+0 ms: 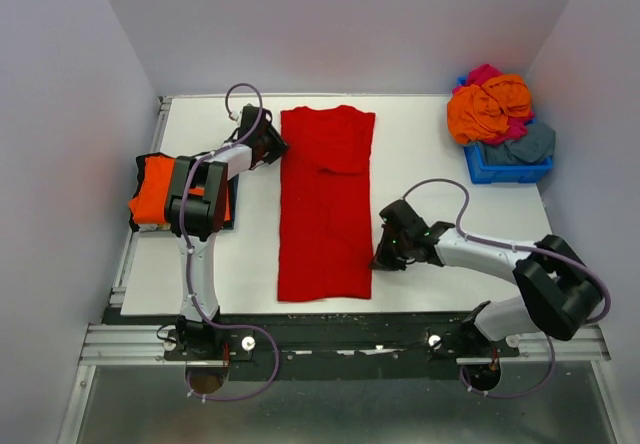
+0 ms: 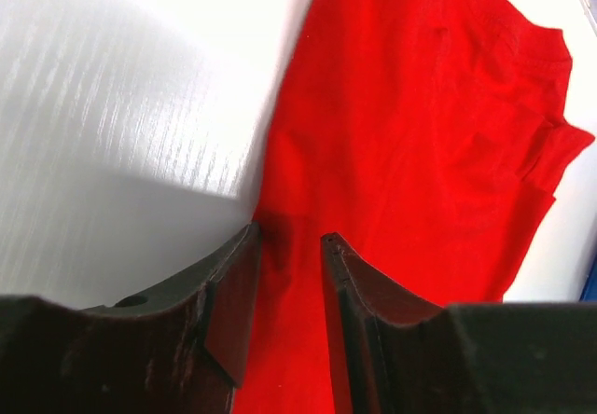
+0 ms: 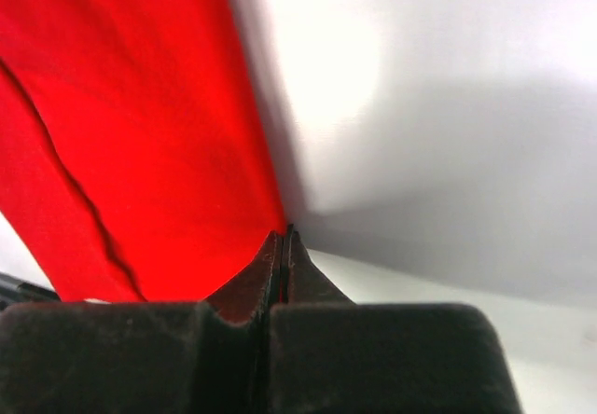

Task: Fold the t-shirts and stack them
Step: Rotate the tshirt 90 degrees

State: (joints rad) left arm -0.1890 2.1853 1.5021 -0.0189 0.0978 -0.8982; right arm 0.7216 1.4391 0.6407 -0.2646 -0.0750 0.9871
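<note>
I count one red t-shirt point(image 1: 325, 204) on the one table point(image 1: 430, 154). At my left lies one folded orange t-shirt point(image 1: 150, 189), with something black beneath that I cannot count. One blue bin point(image 1: 510, 172) holds three visible cloths: one orange cloth point(image 1: 485, 109), one magenta cloth point(image 1: 483, 72), one grey-blue cloth point(image 1: 530, 144). I have two arms, so two grippers: left gripper point(image 2: 291, 241), right gripper point(image 3: 283, 237).

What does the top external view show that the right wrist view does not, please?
Only top external: the whole red t-shirt as a long strip, the blue bin of piled shirts, an orange shirt at far left. Only right wrist: the right gripper shut, tips at the cloth's edge. Both: red t-shirt, white table.
</note>
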